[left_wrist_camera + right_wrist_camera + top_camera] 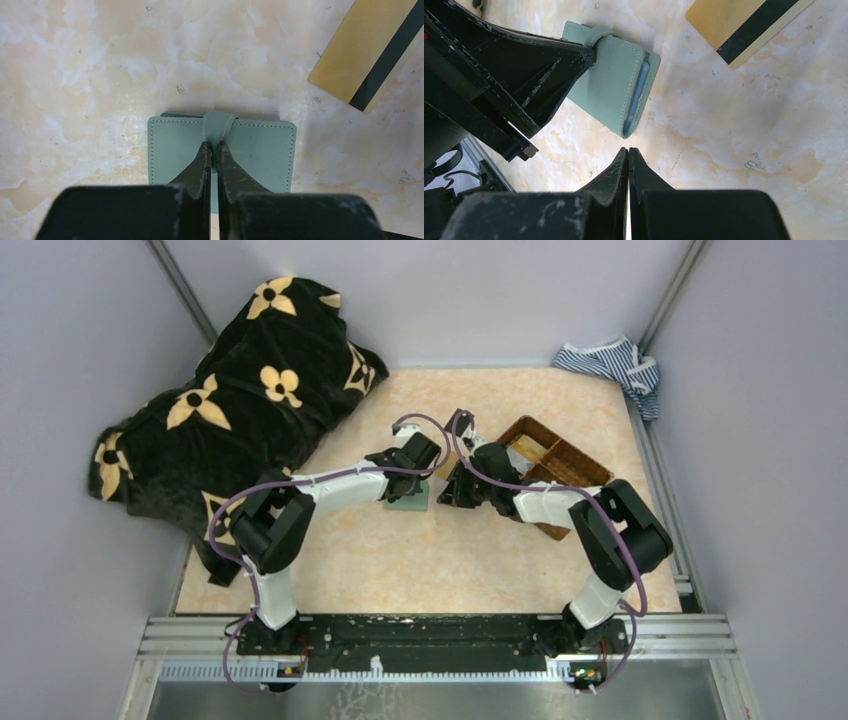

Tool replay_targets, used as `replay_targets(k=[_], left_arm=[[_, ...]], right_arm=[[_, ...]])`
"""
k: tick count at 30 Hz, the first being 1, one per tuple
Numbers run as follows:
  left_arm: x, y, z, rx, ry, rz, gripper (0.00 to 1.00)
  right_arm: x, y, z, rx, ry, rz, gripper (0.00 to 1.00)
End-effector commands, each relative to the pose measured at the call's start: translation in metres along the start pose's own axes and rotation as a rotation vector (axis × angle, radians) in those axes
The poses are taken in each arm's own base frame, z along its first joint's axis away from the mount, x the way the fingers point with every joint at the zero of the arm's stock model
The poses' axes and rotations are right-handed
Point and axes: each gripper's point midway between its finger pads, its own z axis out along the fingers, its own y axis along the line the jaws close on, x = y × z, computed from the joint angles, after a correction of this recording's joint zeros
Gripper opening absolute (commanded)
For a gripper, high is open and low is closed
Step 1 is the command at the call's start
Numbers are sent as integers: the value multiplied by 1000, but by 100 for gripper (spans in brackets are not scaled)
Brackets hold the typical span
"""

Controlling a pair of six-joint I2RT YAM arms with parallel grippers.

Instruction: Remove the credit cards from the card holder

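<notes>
Near the middle of the pale marbled desk (420, 570), a small sage-green wallet (408, 500) lies folded, seen from above between two robot arms. The left arm (330, 485) reaches in from 8 o'clock and the right arm (540, 502) from 4 o'clock, so their tips nearly meet over the wallet.

From the left wrist camera, the wallet (260, 150) fills the centre, with a narrow strap (219, 122) looped over its far edge at 12 o'clock. The left jaws are almost together, with only a thin slit between the two black fingers (200, 170), and their tips pinch the base of that strap.

From the right wrist camera, the wallet (611, 85) sits at 12 o'clock of the right jaws. Along its near edge the two flaps stand slightly apart, and the pale bluish-white edge of a card (640, 92) shows between them, still inside. The right jaws are pressed fully together and hold nothing; they hang just above bare desk, near the wallet but not touching it.

A gold card (744, 25) with a dark stripe lies loose on the desk at 2 o'clock of the wallet, well apart from it.

In the top view, a brown woven basket (555, 455) with dividers sits at 3 o'clock of the wallet, partly behind the right arm. A black blanket (230, 390) with cream flower shapes is heaped at 10 o'clock. A blue-and-white striped cloth (610, 365) is bunched in the far corner at 2 o'clock.
</notes>
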Motion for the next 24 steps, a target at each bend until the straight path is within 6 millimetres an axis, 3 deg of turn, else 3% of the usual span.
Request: replay_targets(k=[1, 7, 12, 16, 20, 24], left_arm=[[34, 2, 12, -15, 102, 57, 0], [37, 0, 14, -7, 114, 61, 0], [40, -4, 13, 17, 124, 66, 0], [43, -3, 12, 22, 134, 63, 0], [44, -4, 9, 26, 133, 43, 0], [38, -2, 5, 26, 118, 39, 0]], right_arm=[[-11, 10, -3, -45, -40, -25, 0], [-12, 33, -3, -78, -34, -79, 0], [-1, 49, 20, -121, 24, -79, 0], [-4, 57, 26, -144, 16, -79, 0], [-5, 56, 35, -129, 30, -86, 0], [5, 42, 47, -101, 58, -56, 0]])
